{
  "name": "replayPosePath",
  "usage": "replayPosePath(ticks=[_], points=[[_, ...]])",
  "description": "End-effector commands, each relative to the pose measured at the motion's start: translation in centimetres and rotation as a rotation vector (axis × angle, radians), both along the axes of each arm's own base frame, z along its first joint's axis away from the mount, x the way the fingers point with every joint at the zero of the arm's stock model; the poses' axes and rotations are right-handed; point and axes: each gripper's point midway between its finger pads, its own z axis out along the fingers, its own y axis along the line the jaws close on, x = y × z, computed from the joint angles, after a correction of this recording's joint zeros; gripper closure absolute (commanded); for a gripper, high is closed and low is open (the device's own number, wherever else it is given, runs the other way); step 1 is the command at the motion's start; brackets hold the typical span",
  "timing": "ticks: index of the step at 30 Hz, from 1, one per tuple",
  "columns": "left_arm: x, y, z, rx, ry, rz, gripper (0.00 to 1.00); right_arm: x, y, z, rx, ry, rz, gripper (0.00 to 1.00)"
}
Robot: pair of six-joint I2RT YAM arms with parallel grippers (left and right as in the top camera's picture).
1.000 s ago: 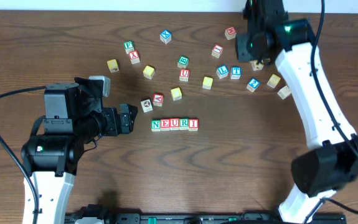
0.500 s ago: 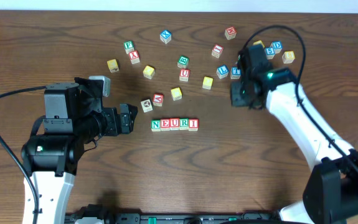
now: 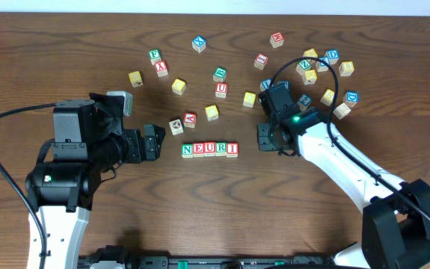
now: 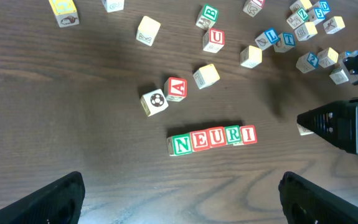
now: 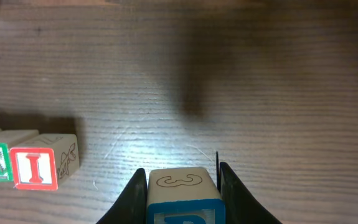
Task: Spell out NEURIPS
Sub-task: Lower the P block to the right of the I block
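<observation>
The right gripper [image 5: 182, 186] pinched a blue-lettered cube [image 5: 180, 194] at 3 o'clock of the NEURI row [image 3: 209, 149] — the left gripper [image 4: 179, 199] gaped wide, empty.

L arm [image 3: 59, 179] rises from near-left edge, wrist bent. L gripper [image 3: 155, 143] points right, jaws spread wide w/ nothing between; its fingers [image 4: 48, 202] show at bottom corners of the wrist view. R arm [image 3: 345, 168] stretches diagonally from near-right toward centre. R gripper [image 3: 267, 140] aims down, fingers [image 5: 132, 199] clamped on both sides of a blue-letter cube [image 5: 182, 186].
</observation>
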Motion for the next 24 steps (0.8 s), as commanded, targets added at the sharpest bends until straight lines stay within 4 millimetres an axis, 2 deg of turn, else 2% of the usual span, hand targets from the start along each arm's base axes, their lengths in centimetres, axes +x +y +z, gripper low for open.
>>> replayPosePath(ticks=[1, 7, 13, 24], points=[[0.1, 0.0, 0.8, -0.001, -0.026, -0.006, 0.02, 0.0, -0.2, 0.1, 0.002, -0.024, -0.033, 0.87], [0.1, 0.0, 0.8, -0.001, -0.026, -0.007, 0.02, 0.2, -0.1, -0.2, 0.005, -0.035, -0.034, 0.86], [0.1, 0.0, 0.8, -0.002, -0.026, -0.007, 0.02, 0.0, 0.3, -1.8, 0.006, -0.019, -0.058, 0.87], [0.1, 0.0, 0.8, -0.001, -0.026, -0.007, 0.02, 0.5, 2.3, -3.7, 0.03, -0.025, -0.094, 0.86]])
